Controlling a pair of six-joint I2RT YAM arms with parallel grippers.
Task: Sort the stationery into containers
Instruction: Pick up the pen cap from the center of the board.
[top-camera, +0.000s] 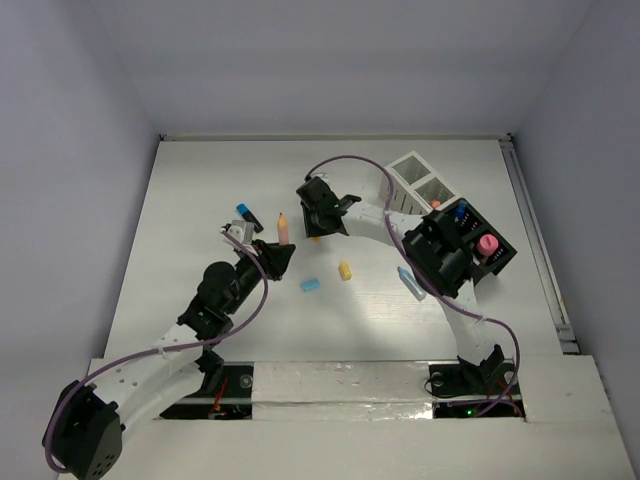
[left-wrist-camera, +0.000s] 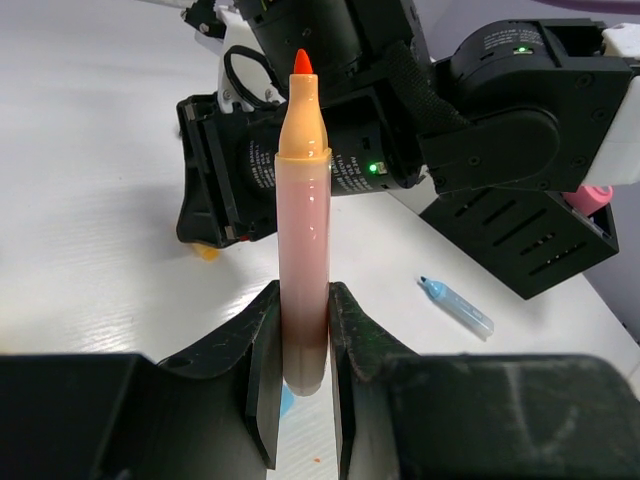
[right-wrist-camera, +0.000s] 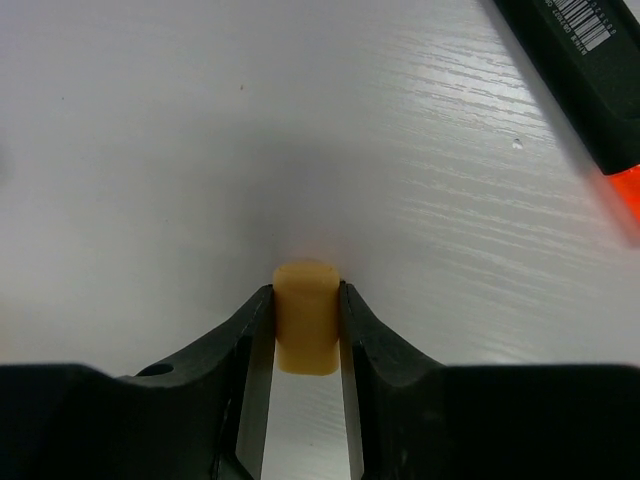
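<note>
White table (top-camera: 190, 190); left tool (left-wrist-camera: 305, 305) grips peach marker (left-wrist-camera: 303, 200), right tool (right-wrist-camera: 305, 297) tan stub (right-wrist-camera: 305, 335).

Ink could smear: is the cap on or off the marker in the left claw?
Off: the peach marker shows a bare orange tip.

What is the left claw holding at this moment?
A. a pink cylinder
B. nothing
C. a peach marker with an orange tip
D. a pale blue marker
C: in the left wrist view the left claw is shut on the peach marker, its orange tip uncovered.
</note>
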